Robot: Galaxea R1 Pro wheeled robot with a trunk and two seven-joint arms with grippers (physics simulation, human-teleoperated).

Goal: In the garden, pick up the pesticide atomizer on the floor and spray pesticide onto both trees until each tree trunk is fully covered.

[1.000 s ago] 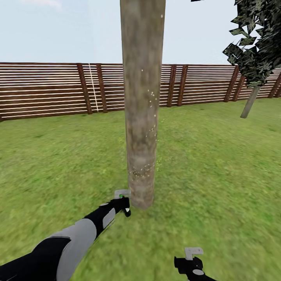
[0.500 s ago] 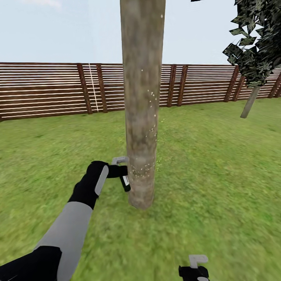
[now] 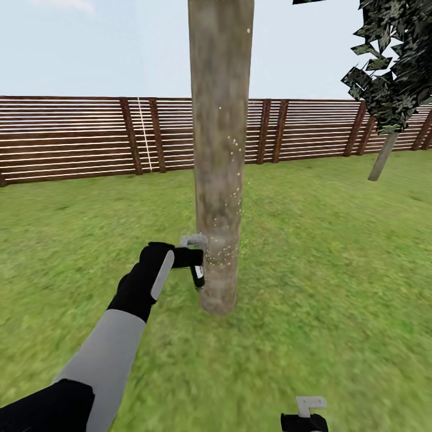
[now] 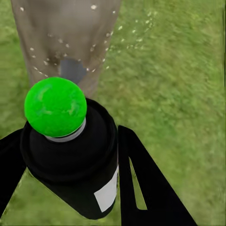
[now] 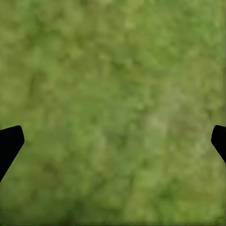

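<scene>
A thick grey-brown tree trunk (image 3: 219, 150) rises from the lawn straight ahead, dotted with tiny white specks on its lower right side. My left gripper (image 3: 193, 259) is shut on the pesticide atomizer (image 3: 197, 277), a small dark bottle held right against the trunk's left side a little above the grass. In the left wrist view the atomizer (image 4: 70, 160) is black with a white label and a round green top, clamped between both fingers (image 4: 146, 188), pointing at the speckled trunk (image 4: 66, 37). My right gripper (image 3: 303, 420) hangs low over the grass, open and empty (image 5: 113, 141).
A brown slatted fence (image 3: 72, 138) runs across the back of the lawn. Another tree with a thin leaning trunk (image 3: 382, 159) and dark leafy crown (image 3: 396, 60) stands at the far right. Grass (image 3: 336, 270) surrounds the trunk on all sides.
My left arm has lifted the atomizer from near the trunk's base to higher up and pressed it closer to the bark. The right gripper has sunk slightly lower in the view.
</scene>
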